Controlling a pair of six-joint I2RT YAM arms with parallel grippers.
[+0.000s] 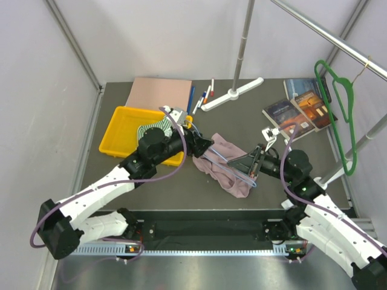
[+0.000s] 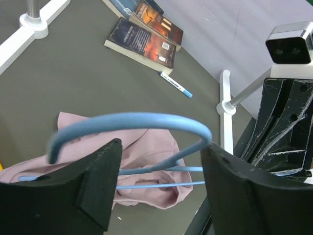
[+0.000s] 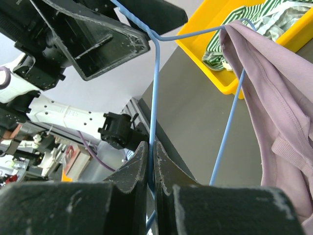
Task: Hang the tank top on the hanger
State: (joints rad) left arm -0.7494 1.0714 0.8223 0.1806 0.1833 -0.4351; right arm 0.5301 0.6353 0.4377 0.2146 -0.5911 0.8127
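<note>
The right gripper (image 3: 152,147) pinched the thin light-blue wire hanger (image 2: 137,119) mid-frame while the left gripper (image 2: 161,147) gaped; any tilt could shed the soft pink tank top (image 3: 274,98).

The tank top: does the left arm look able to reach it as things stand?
Probably yes: the open left claw is right beside the tank top. But the hook of the hanger arches across its fingers and may need clearing first.

the tank top (image 1: 231,176) lies mid-table (image 1: 181,193) with the hanger (image 1: 225,161) across it, the tray (image 1: 112,130) to its left, the books (image 1: 302,109) behind to its right.
</note>
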